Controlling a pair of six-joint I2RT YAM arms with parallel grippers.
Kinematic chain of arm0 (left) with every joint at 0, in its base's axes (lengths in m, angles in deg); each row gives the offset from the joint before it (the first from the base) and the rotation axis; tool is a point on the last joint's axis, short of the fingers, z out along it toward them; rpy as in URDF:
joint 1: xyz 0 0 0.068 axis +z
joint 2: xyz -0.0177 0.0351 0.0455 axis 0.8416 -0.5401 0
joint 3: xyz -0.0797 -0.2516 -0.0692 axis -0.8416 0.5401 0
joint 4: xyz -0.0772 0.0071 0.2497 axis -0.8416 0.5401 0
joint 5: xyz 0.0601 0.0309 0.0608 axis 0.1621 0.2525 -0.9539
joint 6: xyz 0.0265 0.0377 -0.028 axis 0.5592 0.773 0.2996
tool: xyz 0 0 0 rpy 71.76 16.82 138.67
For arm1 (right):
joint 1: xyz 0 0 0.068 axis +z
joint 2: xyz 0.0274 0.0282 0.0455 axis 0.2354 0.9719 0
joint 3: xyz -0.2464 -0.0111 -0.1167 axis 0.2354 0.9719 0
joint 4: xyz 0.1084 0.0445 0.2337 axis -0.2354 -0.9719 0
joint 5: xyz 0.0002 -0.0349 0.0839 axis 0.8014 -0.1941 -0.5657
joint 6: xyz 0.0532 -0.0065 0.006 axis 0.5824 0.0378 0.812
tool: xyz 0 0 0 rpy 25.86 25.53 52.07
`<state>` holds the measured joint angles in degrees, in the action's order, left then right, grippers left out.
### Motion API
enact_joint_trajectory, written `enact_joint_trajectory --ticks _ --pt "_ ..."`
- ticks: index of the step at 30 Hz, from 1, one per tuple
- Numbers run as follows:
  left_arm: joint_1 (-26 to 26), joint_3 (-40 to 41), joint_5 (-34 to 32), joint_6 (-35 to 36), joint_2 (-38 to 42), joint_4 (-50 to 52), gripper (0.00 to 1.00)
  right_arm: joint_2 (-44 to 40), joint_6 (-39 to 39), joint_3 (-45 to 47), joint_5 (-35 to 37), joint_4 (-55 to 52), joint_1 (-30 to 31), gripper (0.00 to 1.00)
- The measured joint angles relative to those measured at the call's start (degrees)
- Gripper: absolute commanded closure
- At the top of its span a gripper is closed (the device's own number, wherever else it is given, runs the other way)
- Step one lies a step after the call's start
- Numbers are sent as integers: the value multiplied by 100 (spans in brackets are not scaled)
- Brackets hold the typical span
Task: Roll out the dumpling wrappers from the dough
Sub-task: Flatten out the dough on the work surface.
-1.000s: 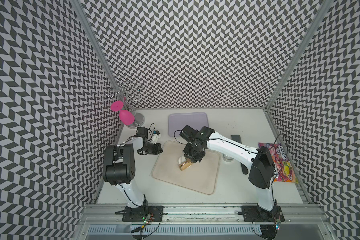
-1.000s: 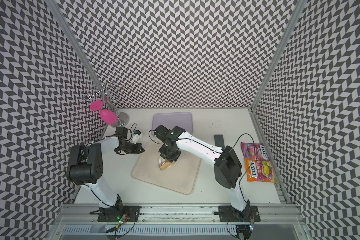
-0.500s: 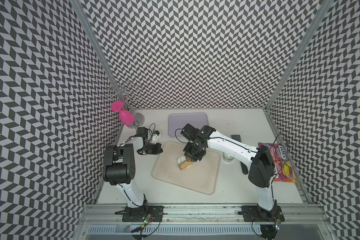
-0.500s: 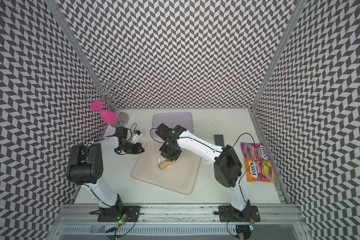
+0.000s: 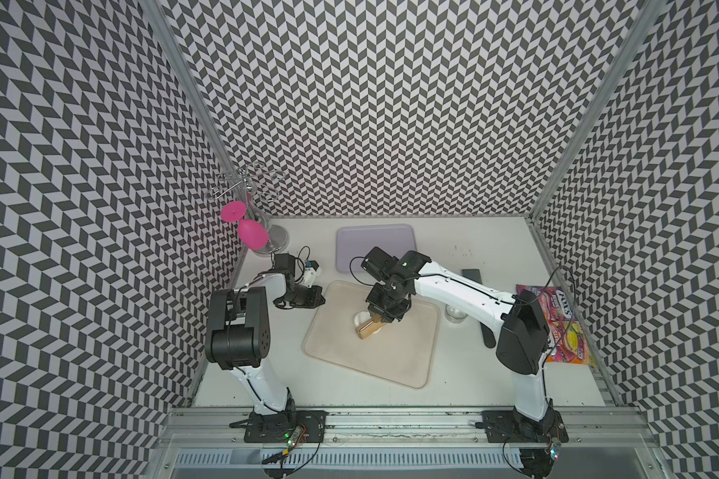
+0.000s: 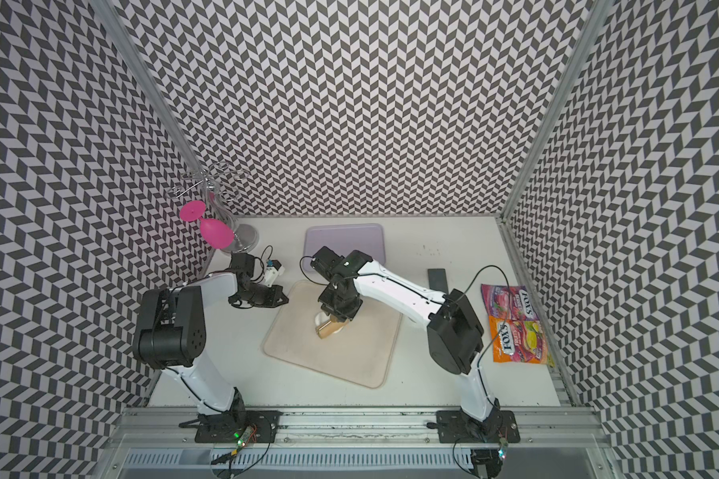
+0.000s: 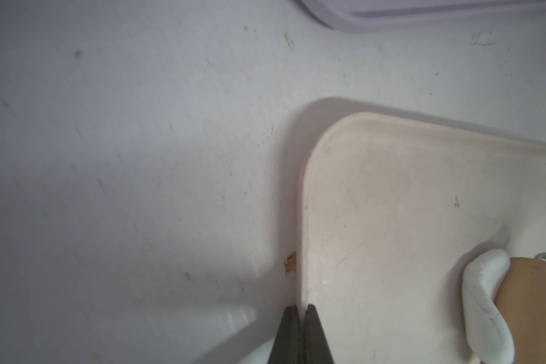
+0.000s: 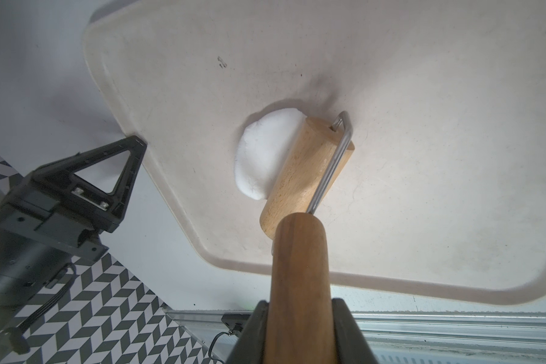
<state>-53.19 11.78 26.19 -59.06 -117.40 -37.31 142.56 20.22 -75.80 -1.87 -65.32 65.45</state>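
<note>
Right end effector (image 8: 300,312): narrow, clamped on the wooden handle of the roller (image 8: 303,170), one finger on each side of it.

Roller: the drum lies just ahead of the right end effector's tips, down on the tray (image 8: 423,157). Its wire frame runs along the side away from the dough (image 8: 262,154).

Dough: a white, flattened lump on the tray, ahead of the right end effector, touching the drum and partly under it.

Left end effector (image 7: 300,315): jaws together, tips at the tray's rim. They pinch the rim.

Lilac tray (image 5: 374,244): on the bench (image 5: 494,257), beyond both end effectors, apart from the beige tray.
</note>
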Motion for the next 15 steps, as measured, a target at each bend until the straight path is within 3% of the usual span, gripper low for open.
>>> enact_joint_trajectory --ticks 7,15 --pt "0 0 -2 0 0 0 100 -20 -522 79 -20 7 -2 100" --pt "0 0 -7 -2 0 0 100 -603 -1191 1126 -153 734 -48 100"
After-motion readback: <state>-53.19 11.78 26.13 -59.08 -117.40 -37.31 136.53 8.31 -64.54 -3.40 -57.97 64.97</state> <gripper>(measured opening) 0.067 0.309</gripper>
